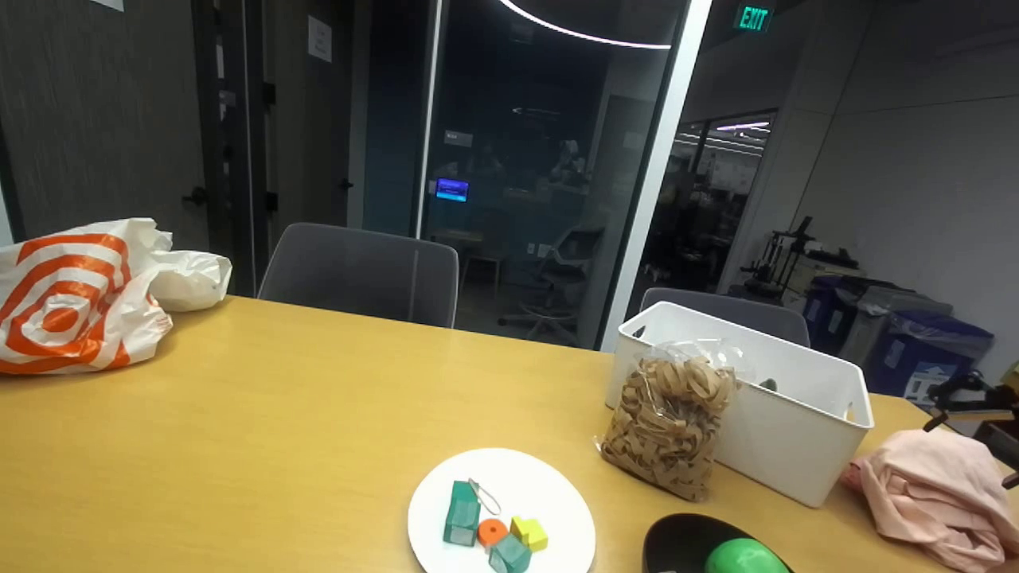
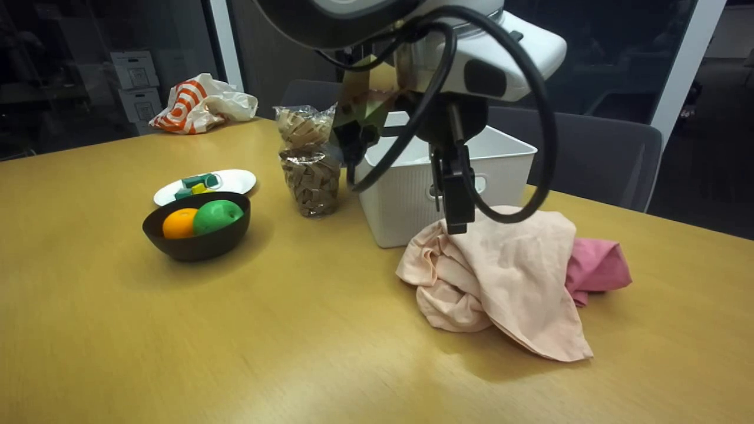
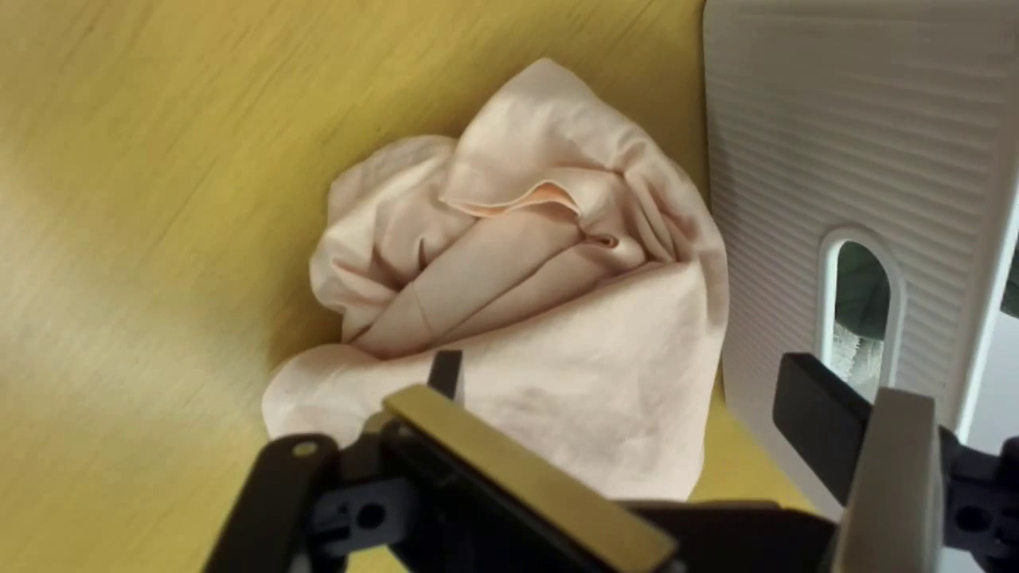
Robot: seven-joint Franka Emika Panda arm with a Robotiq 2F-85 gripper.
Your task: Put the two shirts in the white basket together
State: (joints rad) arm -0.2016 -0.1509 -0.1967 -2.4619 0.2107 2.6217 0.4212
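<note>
A salmon-pink shirt (image 3: 573,406) lies crumpled on a yellow wooden bench (image 2: 265,353), just beside the ribbed end of a white basket (image 2: 394,206). A magenta shirt (image 2: 598,268), partly hidden, pokes out from behind it in an exterior view; the parts of both that show are outside the basket. Over the salmon-pink shirt hangs the black pincer (image 3: 633,394), its fingers spread wide; in the wrist view one fingertip shows in front of the cloth, the other in front of the basket's end. Beside the basket's long side stands a clear bag of tan curled strips (image 1: 669,430). Near it are a round white plate (image 1: 549,484) with small coloured blocks (image 1: 462,513) and a black bowl (image 2: 203,250) holding an orange fruit (image 2: 179,224) and a green fruit (image 2: 218,217). A white-and-orange plastic bag (image 1: 72,310) sits well apart. Grey chairs (image 1: 358,274) stand behind the bench.
</note>
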